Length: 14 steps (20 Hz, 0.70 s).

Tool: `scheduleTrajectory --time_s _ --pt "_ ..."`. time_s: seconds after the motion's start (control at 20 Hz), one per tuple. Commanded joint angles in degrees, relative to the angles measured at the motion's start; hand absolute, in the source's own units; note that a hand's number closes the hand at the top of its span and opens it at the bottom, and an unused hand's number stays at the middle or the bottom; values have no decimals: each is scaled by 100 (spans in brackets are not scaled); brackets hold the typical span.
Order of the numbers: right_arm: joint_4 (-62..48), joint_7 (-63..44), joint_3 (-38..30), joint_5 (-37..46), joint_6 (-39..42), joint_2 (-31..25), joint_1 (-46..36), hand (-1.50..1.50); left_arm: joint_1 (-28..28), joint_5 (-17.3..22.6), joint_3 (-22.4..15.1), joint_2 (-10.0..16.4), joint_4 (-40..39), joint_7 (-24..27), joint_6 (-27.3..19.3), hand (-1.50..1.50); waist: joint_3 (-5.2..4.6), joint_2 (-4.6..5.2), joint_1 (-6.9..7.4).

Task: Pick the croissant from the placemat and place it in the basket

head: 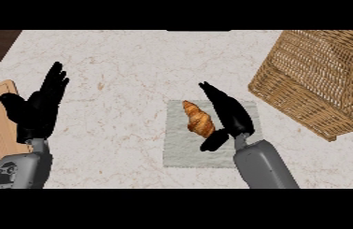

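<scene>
**Right hand point(231, 115) open, right next to the croissant point(198, 118)**

Your right hand is over the mat point(180, 153), fingers straight and pointing up the view, leaning a touch left. It's open, with no curl in those fingers. They run along the croissant's right side, just beside it. The thumb sticks out low, by the croissant's near tip. From this angle you can't tell whether thumb or fingers actually touch the pastry.

The croissant lies on the mat's upper half, left of centre. Its length runs up and down the view, with the far tip swung slightly left. The mat sits flat on the counter point(124, 74), about mid-view.

Your basket point(310, 78) is the wicker one at the right side, up beyond the mat's far right corner and apart from it. Over on the left, your left hand point(38, 111) rests open, fingers up, partly over a wooden board point(7, 130) at the left edge.
</scene>
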<state>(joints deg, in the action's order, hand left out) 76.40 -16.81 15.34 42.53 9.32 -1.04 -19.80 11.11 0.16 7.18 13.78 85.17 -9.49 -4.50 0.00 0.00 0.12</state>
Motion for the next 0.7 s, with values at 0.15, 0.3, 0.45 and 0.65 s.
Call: scheduleTrajectory --time_s 0.15,0.3,0.45,0.65 --pt "-379 -49 209 80 -122 101 -231 -150 -466 27 119 -38 232 167 198 0 0 -2 17" --pt "-166 -26 28 248 66 100 -103 -150 29 -136 48 -162 118 -196 15 0 0 -3 -9" --pt "-1379 409 -175 88 -353 103 -567 -150 -377 -57 67 -75 513 -131 207 0 1 2 32" --pt "-1341 451 -50 78 -33 70 -510 -150 13 -182 66 -181 61 -57 67 0 0 3 11"
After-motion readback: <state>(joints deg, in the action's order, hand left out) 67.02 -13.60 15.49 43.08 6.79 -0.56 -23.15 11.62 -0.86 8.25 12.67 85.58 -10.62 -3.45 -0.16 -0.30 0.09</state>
